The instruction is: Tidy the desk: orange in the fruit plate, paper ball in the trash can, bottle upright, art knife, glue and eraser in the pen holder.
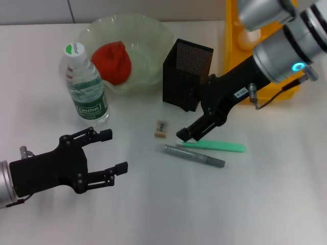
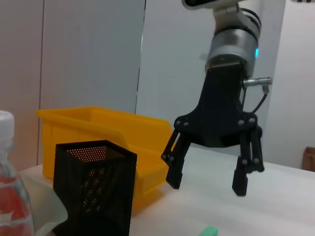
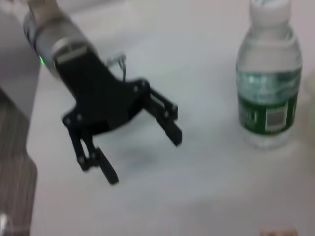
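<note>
While the head view lays out the whole table (image 1: 265,204), each wrist view mostly shows the opposite arm. From the head view, the orange (image 1: 112,62) sits in the fruit plate (image 1: 153,35) at the back, the bottle (image 1: 86,86) stands upright just in front of the plate's left side, and the pen holder (image 1: 186,75) stands to the plate's right, with the yellow trash can (image 1: 232,46) to its right, largely hidden by the right arm. The eraser (image 1: 161,128) lies on the table in front of the pen holder. Just right of it lie a green art knife (image 1: 214,146) and a grey glue stick (image 1: 196,156), side by side and nearly touching.

Only the left wrist view shows the right pincer (image 2: 206,182) plainly: its fingers are spread wide and hold nothing, hanging above the table near the trash can (image 2: 98,132) and pen holder (image 2: 93,189). In the head view this right pincer (image 1: 190,133) appears near the knife's left end but hovers well above the table, not touching the knife.

Only the right wrist view shows the left pincer (image 3: 142,152) from the far side, its fingers wide apart and empty, well apart from the bottle (image 3: 268,78). In the head view the left pincer (image 1: 110,153) sits at the table's near left, below the bottle.
</note>
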Controlling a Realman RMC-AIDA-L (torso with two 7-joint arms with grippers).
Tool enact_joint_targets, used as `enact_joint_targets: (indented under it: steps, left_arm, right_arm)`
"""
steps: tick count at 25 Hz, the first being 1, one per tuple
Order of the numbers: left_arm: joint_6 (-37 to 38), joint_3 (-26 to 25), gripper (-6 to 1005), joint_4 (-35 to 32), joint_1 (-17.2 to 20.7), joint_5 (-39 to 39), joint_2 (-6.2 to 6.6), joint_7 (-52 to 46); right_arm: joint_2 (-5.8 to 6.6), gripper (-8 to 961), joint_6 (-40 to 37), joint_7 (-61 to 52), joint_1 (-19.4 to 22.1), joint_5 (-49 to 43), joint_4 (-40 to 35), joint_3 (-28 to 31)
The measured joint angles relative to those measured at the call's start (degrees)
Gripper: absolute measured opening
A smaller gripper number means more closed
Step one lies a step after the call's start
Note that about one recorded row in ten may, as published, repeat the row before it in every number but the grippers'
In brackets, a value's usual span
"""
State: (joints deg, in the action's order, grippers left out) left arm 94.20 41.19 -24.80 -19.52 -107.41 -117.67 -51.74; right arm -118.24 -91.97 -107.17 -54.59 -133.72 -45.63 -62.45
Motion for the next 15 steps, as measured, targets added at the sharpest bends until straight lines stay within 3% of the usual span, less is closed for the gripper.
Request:
enact_joint_targets:
  steps: [6, 15]
  left_arm:
    - [-0.1, 0.0, 841, 0.0, -0.1, 0.0, -0.25, -0.2]
    - [-0.3, 0.0, 841, 0.2, 0.4, 0.0, -0.46, -0.5]
  right_arm:
    - [-0.84, 834, 1.3, -2.8, -3.7, -5.5, 0.3, -3.7]
    - [-1.34, 826, 8.8, -6.4, -4.2, -6.3, 1.4, -16.5]
